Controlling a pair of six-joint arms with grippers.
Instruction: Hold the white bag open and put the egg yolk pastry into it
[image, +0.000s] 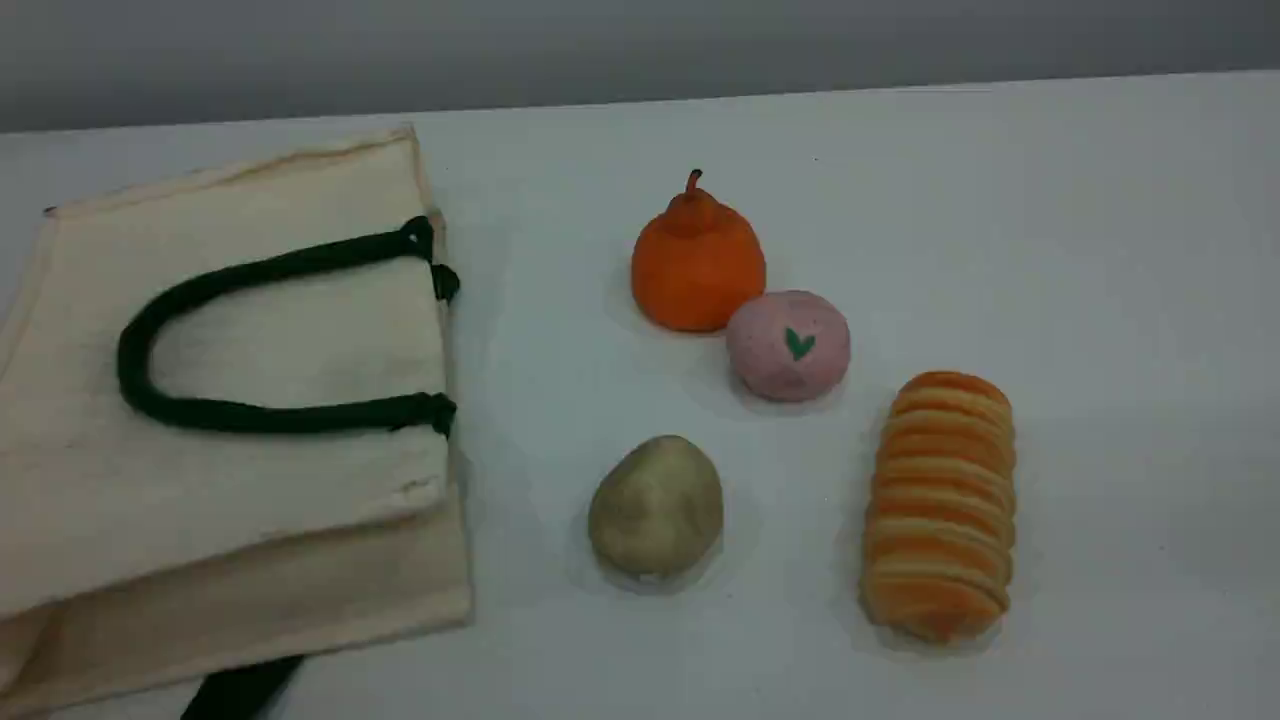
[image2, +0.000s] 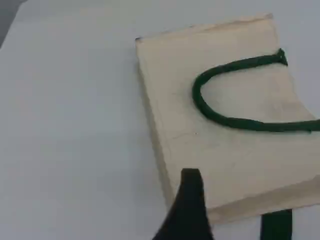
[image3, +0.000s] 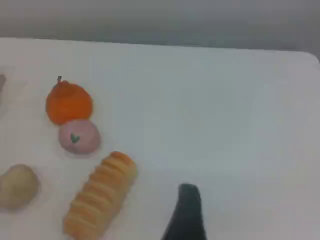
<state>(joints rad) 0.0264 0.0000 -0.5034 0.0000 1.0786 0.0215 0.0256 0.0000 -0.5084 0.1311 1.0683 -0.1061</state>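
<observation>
The white bag (image: 200, 520) lies flat on the left of the table, mouth facing right, with one dark green handle (image: 250, 415) looped on top of it. To its right, apart from it, the egg yolk pastry (image: 655, 505) sits on the table. Neither gripper shows in the scene view. In the left wrist view a dark fingertip (image2: 191, 180) hangs above the near-left edge of the bag (image2: 220, 125), holding nothing. In the right wrist view a dark fingertip (image3: 189, 192) hovers over bare table, well right of the pastry (image3: 17, 186), also empty.
An orange pear-shaped piece (image: 697, 262) and the pastry, a pink ball with a green leaf mark (image: 788, 345), touch each other behind a potato. A striped bread roll (image: 940, 505) lies to its right. A second green handle (image: 240, 690) pokes out under the bag.
</observation>
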